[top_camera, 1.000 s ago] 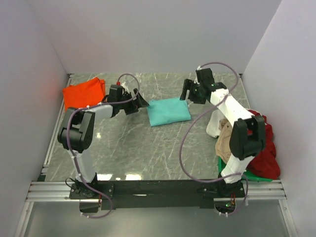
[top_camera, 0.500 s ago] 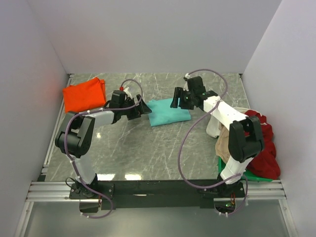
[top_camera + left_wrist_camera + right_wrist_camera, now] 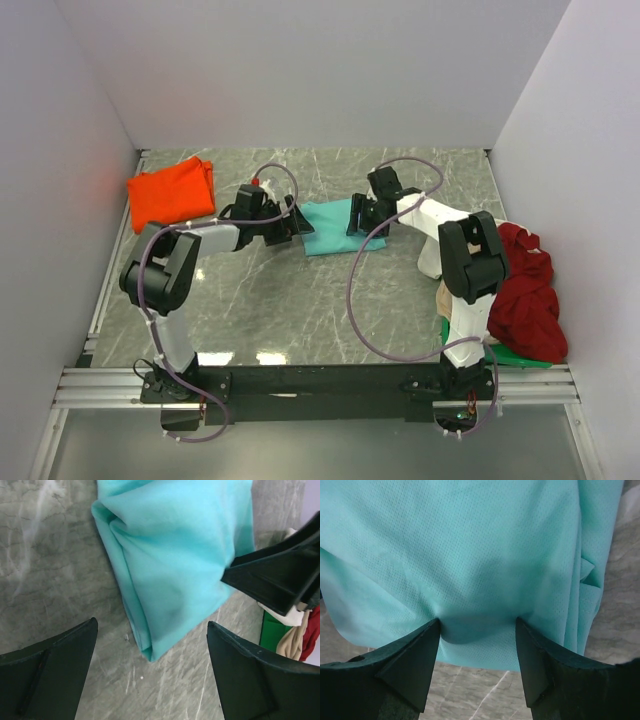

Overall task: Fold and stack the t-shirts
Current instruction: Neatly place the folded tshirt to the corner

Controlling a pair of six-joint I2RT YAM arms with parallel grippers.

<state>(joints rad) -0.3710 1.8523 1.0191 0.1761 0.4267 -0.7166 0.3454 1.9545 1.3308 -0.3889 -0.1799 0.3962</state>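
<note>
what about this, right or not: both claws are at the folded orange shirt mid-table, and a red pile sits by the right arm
Not quite. The folded shirt mid-table, with the left claw and right claw at it, is teal, not orange; the top view shows it. The red pile is by the right arm.

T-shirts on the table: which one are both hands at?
The teal t-shirt, flanked by the left hand and right hand; the orange t-shirt lies far left, the heap right.
</note>
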